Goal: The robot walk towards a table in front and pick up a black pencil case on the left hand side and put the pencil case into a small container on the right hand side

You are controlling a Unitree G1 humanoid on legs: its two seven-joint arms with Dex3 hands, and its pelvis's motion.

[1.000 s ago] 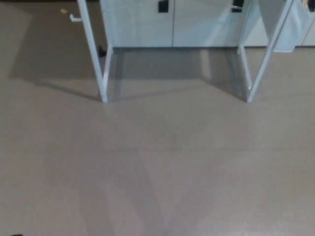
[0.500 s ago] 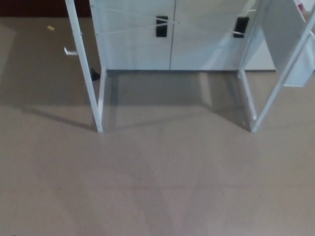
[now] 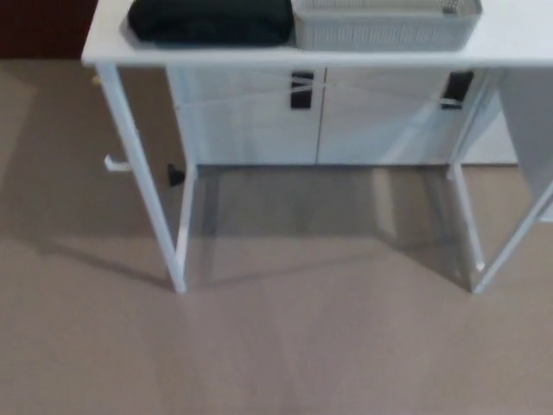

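A white table (image 3: 518, 45) is seen at the far end of the scene, with only the near strip of its top inside the picture. The black pencil case (image 3: 210, 21) is laid on the left part of the top, close to the near edge. Just to its right a small container (image 3: 384, 33) of pale grey ribbed plastic is placed; whether the two touch cannot be told. Both are cut off by the upper border.

The top is carried on thin white legs (image 3: 145, 186), and shadows are cast by them on the beige floor (image 3: 285, 346). Behind the legs a white cabinet (image 3: 246, 125) is set, with two black handles (image 3: 301, 90) fixed to its doors. A small dark object (image 3: 175, 175) is seen low beside its left corner.

Neither of the robot's hands is caught in the head view, so the state of the fingers cannot be told.
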